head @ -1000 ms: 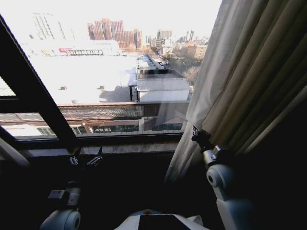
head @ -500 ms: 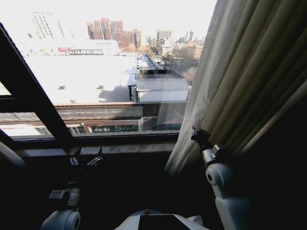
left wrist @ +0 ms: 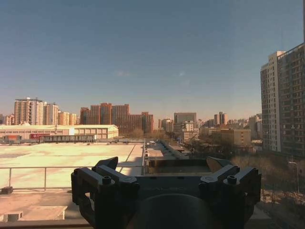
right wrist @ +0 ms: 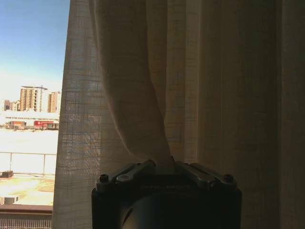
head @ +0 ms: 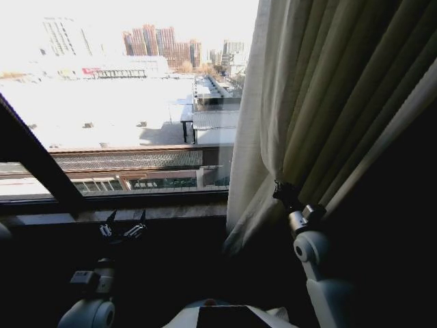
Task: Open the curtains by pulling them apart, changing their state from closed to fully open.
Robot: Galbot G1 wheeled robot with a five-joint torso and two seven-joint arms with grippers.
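One off-white pleated curtain hangs on the right side of the window, its free edge near the middle of the head view. My right gripper is shut on a fold of it low down. In the right wrist view a bunched pleat of the curtain runs down between the fingers of the right gripper. My left gripper is held low at the left, in front of the sill, apart from any fabric. The left wrist view shows the left gripper open and empty, facing the glass.
A dark slanted window frame bar crosses the left side. The window sill runs below the glass, with a dark wall under it. Rooftops and city buildings lie beyond the pane.
The frame bar and the curtain's edge sit further left in the picture while the far buildings hold still, so the camera has moved. My right gripper keeps its hold; the left arm is unchanged.
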